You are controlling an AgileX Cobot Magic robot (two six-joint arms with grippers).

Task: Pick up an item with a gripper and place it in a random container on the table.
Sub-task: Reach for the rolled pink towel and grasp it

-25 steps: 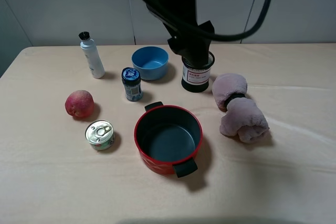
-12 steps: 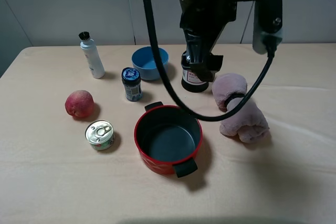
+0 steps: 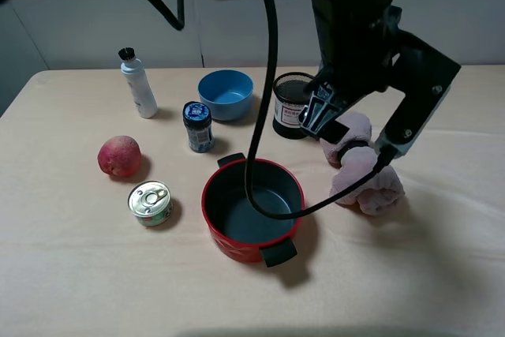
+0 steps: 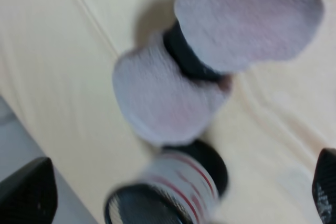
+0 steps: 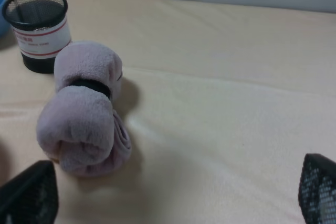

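The pale pink-mauve rolled towel (image 3: 371, 187) with its black band lies on the beige table (image 3: 79, 274), right of the red pot (image 3: 229, 242). The pot is empty. My left gripper (image 3: 325, 118) hangs on its black arm above the gap between the pen cup and the towel. In the left wrist view it (image 4: 176, 190) is open wide, with the blurred towel (image 4: 163, 98) beyond it. My right gripper (image 5: 173, 198) is open and empty, high over the table and apart from the towel (image 5: 84, 124). It is out of the exterior view.
A black mesh pen cup (image 3: 290, 108) stands just left of the towel, and it also shows in the right wrist view (image 5: 37, 30). A blue bowl (image 3: 226, 94), a small blue-capped jar (image 3: 198, 125), a white bottle (image 3: 138, 84), a peach (image 3: 119, 155) and a tin can (image 3: 150, 203) lie to the left.
The left arm has swung right, from over the pen cup to above the towel's far end. The towel, pot and other objects have not moved.
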